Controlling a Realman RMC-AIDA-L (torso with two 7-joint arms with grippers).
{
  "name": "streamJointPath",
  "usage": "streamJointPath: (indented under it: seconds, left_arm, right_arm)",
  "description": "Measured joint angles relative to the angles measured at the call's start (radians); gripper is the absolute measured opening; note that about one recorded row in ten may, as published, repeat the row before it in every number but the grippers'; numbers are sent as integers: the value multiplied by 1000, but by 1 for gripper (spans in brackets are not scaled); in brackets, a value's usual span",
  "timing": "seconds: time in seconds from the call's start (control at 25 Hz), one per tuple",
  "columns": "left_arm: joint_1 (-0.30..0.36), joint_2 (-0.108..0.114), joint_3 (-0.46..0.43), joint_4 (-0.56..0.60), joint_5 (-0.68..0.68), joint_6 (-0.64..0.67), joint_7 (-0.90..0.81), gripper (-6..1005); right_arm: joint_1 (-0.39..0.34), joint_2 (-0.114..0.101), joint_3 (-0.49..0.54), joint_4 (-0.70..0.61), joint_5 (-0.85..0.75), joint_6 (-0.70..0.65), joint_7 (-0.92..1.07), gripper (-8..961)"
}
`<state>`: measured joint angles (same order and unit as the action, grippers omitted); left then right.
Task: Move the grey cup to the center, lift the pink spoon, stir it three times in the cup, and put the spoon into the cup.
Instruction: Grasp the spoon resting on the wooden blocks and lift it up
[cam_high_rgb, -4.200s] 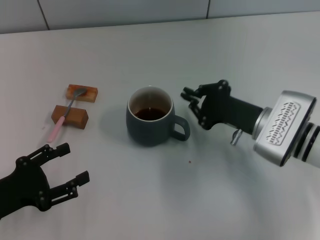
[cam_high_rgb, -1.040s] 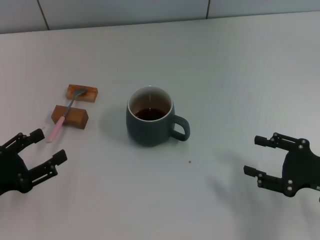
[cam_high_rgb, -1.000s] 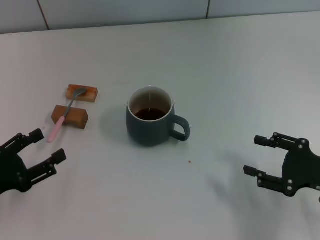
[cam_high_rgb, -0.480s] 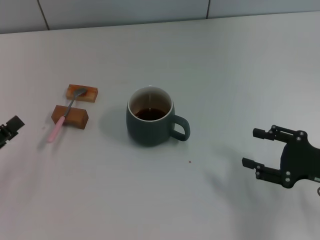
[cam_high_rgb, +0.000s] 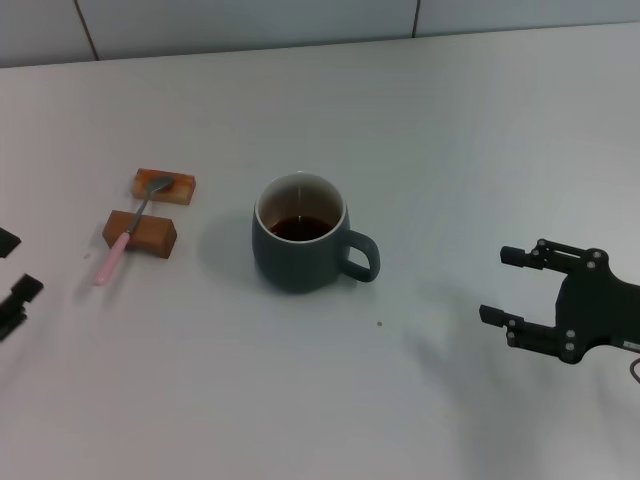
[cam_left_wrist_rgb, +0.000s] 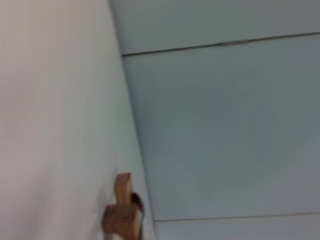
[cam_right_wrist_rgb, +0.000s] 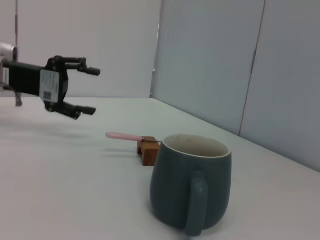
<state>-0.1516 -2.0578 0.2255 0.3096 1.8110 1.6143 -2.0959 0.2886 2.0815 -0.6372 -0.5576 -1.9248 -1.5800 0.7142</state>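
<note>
The grey cup (cam_high_rgb: 299, 246) of dark liquid sits mid-worktop (cam_high_rgb: 450, 150), the pink spoon (cam_high_rgb: 128, 232) propped across two brown blocks (cam_high_rgb: 140, 232) beside it, both tools spread empty: left tool (cam_right_wrist_rgb: 89, 91), right tool (cam_high_rgb: 512, 288).

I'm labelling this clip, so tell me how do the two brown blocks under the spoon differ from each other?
The farther brown block looks lighter, more orange, and lies flatter; the nearer brown block looks darker and taller. The pink spoon rests its metal bowl on the farther block, while its neck crosses the nearer block and the pink handle juts out past it, raised above the table. Both are rectangular, lie left of the grey cup, and prop the spoon.
</note>
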Motion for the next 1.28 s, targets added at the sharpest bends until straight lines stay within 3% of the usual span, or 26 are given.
streamJointPath:
  seconds: [0.48, 1.28]
  left_arm:
    - [6, -6, 25, -123, 39, -96, -59, 852]
    - [-83, -9, 10, -175, 25, -192, -53, 852]
  right_arm:
    - [4, 0, -3, -20, 0, 8, 17, 695]
    - [0, 0, 6, -16, 3, 8, 17, 695]
